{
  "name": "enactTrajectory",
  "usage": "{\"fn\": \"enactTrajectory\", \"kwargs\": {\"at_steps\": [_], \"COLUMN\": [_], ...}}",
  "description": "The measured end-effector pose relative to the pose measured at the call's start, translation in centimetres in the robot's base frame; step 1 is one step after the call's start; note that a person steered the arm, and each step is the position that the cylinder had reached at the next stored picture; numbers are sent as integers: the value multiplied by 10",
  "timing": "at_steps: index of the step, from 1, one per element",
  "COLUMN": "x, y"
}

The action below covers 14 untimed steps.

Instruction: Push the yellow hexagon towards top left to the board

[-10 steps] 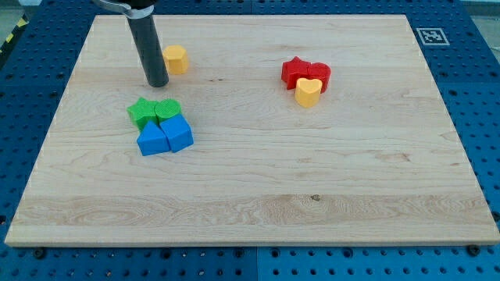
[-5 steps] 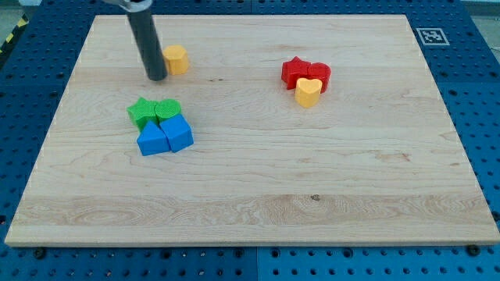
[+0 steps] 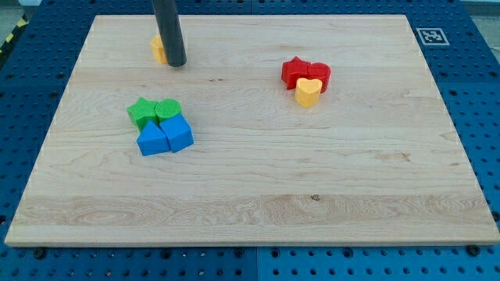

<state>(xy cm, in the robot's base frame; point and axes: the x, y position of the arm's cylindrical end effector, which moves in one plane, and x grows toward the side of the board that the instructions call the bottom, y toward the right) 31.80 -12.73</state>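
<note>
The yellow hexagon (image 3: 158, 48) sits near the top left of the wooden board (image 3: 258, 179), mostly hidden behind my dark rod. Only its left edge shows. My tip (image 3: 176, 64) stands on the board right against the hexagon's right and lower side, apparently touching it.
Two green blocks (image 3: 154, 112) and two blue blocks (image 3: 165, 136) cluster at the left middle, below my tip. Two red blocks (image 3: 305, 72) and a yellow heart (image 3: 308, 92) cluster at the upper right. A fiducial marker (image 3: 431, 35) is at the top right corner.
My tip has moved from the hexagon's left side round to its right and lower side. The yellow hexagon has shifted up and to the left.
</note>
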Motion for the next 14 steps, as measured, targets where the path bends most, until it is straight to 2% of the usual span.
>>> {"fn": "enactTrajectory", "kwargs": {"at_steps": [1, 6, 8, 10, 11, 13, 14], "x": [0, -3, -6, -43, -15, -14, -37], "y": [22, 22, -30, -42, -67, -79, -82]}}
